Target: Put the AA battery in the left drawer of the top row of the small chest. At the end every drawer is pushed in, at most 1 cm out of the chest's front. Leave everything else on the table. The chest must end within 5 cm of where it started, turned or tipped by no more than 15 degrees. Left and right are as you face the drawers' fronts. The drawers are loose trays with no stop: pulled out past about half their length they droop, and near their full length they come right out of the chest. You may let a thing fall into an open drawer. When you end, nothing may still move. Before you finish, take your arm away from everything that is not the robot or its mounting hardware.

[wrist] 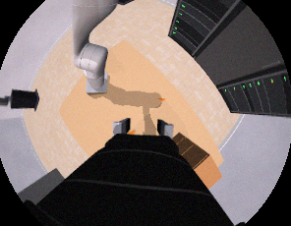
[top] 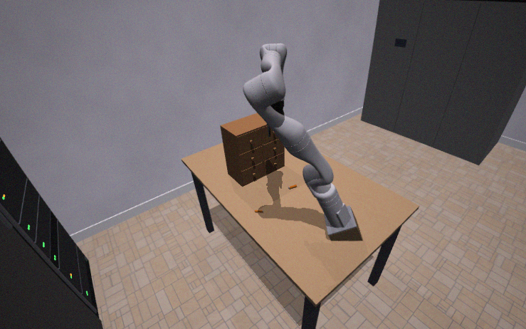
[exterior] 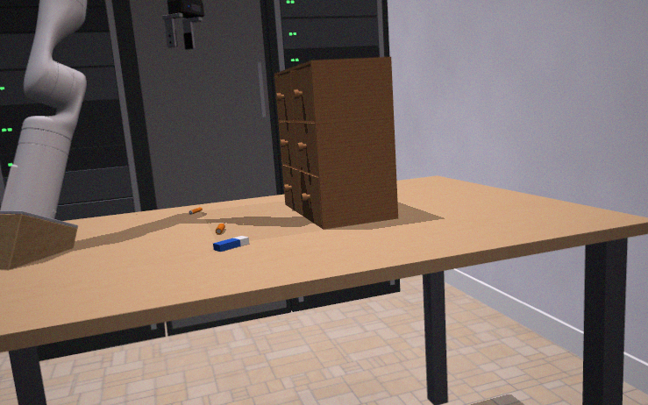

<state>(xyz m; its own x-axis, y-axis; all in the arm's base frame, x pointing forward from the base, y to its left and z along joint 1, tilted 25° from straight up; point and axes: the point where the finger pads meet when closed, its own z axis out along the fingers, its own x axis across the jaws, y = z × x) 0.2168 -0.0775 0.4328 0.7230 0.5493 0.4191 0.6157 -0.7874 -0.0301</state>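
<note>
Top, exterior and wrist views of a wooden tabletop with a pale jointed arm mounted near one short edge. The small chest stands upright toward the opposite short edge, its drawer fronts facing the arm's end of the tabletop; six knobbed drawers form two columns of three, and all appear pushed in. The left drawer of the top row is among them. The claw hangs high above the tabletop, released, its two fingers wide apart with nothing between them. Two orange batteries lie on their sides. The thicker one, apparently the AA battery, rests in the middle part of the tabletop, between the chest and the arm's mount and touching neither. The thinner battery lies nearer the long edge on the side of the server racks, well apart from the corners. A blue-and-white eraser, distinct only in the exterior view, lies near the AA battery, on the side toward the opposite long edge.
</note>
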